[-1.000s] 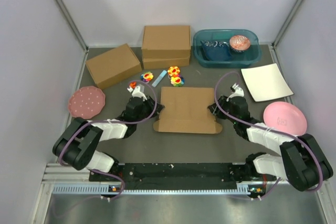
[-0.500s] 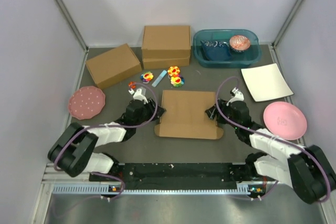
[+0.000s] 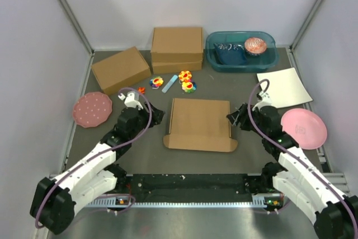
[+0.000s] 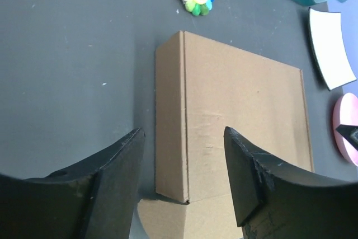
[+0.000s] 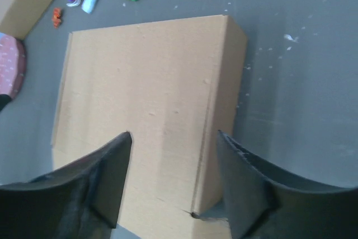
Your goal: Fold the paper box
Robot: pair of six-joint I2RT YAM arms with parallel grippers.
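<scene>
Lying beyond parted fingers (image 4: 112, 183): paper box (image 4: 240, 99)

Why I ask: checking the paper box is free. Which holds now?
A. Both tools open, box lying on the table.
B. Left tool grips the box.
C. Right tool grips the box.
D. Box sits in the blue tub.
A: the paper box lies on the table, left tool and right tool open, gripping nothing.

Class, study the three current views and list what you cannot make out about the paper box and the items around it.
- Inside of the paper box: every view, covered by its own top panel.
- Its near flap: left wrist view, cut off by the bottom edge and the left hand.
- Contents of the teal tub: top view, too small.
</scene>
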